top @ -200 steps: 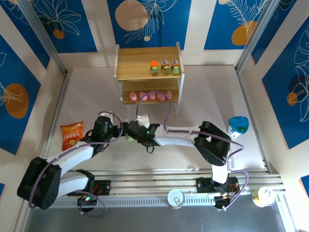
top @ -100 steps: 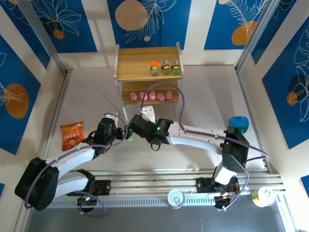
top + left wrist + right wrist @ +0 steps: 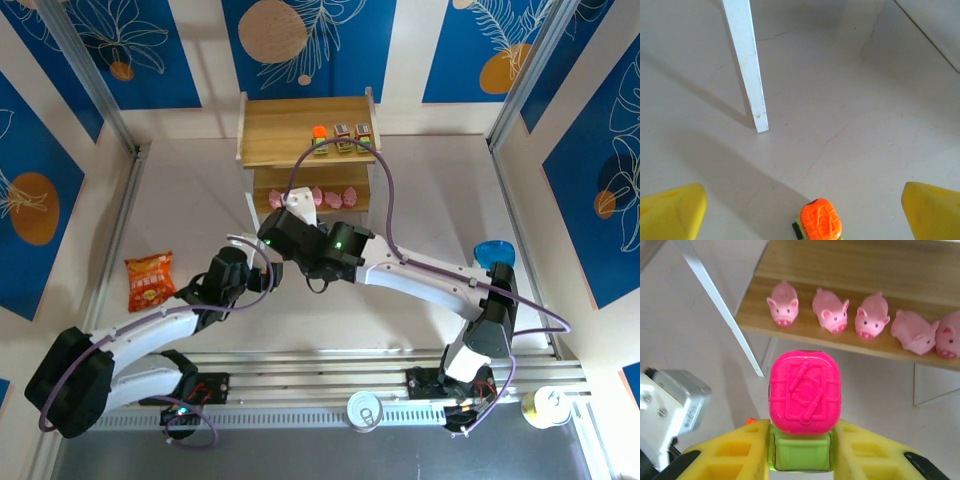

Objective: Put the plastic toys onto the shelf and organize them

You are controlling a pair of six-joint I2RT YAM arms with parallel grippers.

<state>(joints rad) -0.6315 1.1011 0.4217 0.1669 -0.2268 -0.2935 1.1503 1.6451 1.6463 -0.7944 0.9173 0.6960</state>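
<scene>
My right gripper [image 3: 801,455] is shut on a green toy car with a magenta top [image 3: 804,392], held off the table in front of the shelf's lower tier. Five pink figures [image 3: 831,311] stand in a row on that lower board. On the shelf's [image 3: 280,130] top board, three cars [image 3: 341,131] sit side by side. In the top view the right gripper [image 3: 272,240] hangs near the shelf's front left leg. My left gripper [image 3: 801,207] is open low over the table, with an orange-topped green car [image 3: 821,226] lying between its yellow fingers [image 3: 671,212].
The white shelf leg [image 3: 751,70] stands just ahead of the left gripper. A flat orange snack bag [image 3: 148,280] lies at the left, and a blue bowl [image 3: 493,253] at the right. Two cans [image 3: 365,410] sit by the near rail. The right arm's cable loops over the shelf front.
The right arm has risen and swung toward the shelf with the magenta-topped car in its grip. The left gripper has crept to the right.
</scene>
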